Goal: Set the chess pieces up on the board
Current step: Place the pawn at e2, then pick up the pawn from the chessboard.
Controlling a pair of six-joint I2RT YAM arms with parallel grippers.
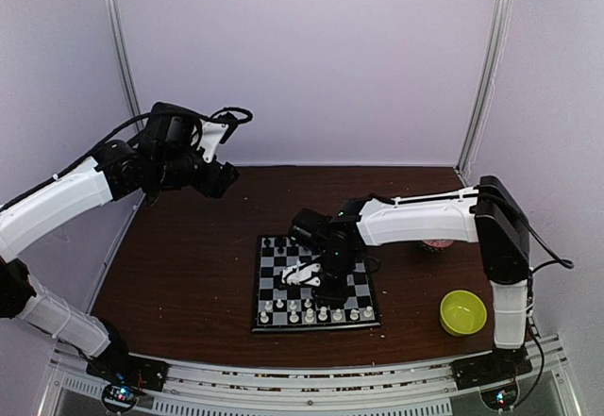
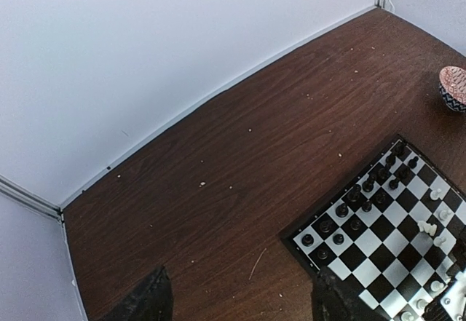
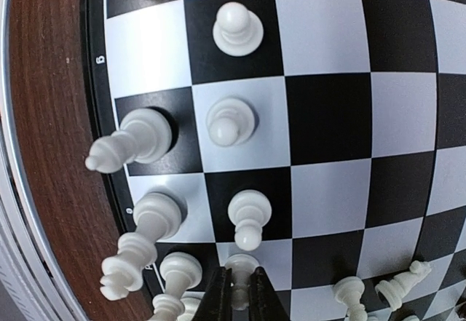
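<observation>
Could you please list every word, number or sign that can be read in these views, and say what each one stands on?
"h": small white letter, turned sideways, on the black rim of the board, top left of the right wrist view.
"g": on the same rim, one square further down.
A third mark lower on that rim, beside a leaning white chess piece: too hidden to read.
Top and left wrist views: nothing legible.

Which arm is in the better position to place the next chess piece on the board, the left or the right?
Right. The right gripper is low over the board, shut on a white pawn. The left gripper is open and empty, raised away from the board on its left.
</observation>
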